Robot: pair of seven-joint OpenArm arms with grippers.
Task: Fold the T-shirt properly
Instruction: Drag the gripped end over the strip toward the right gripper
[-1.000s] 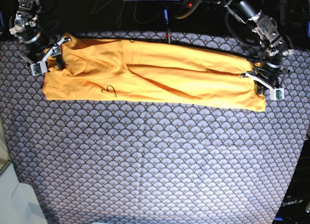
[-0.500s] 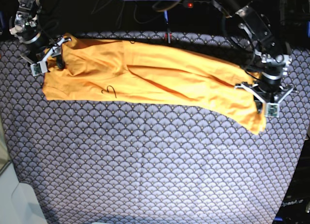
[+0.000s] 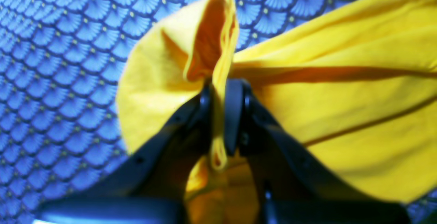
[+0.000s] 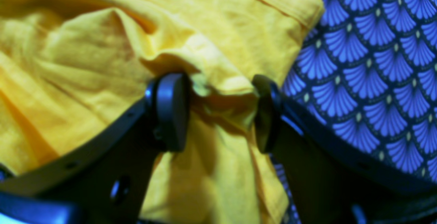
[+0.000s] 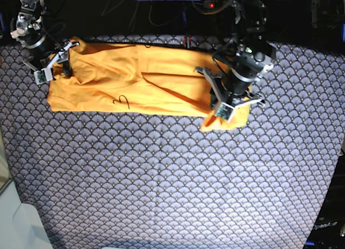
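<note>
Both wrist views are soft and out of focus, with saturated, bluish colour; the black gripper fingers (image 4: 170, 111) nearest the lens blur most. The base view is sharper, evenly lit from above, darkening toward its top edge and corners. The patterned cloth (image 5: 161, 179) curves at the edges from wide-angle distortion.

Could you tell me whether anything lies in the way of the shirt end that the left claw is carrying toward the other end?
Nothing visible does. The left claw pinches one end of the T-shirt and holds it above the flat shirt. Only the shirt's own bare cloth lies between it and the end at the right claw.
</note>
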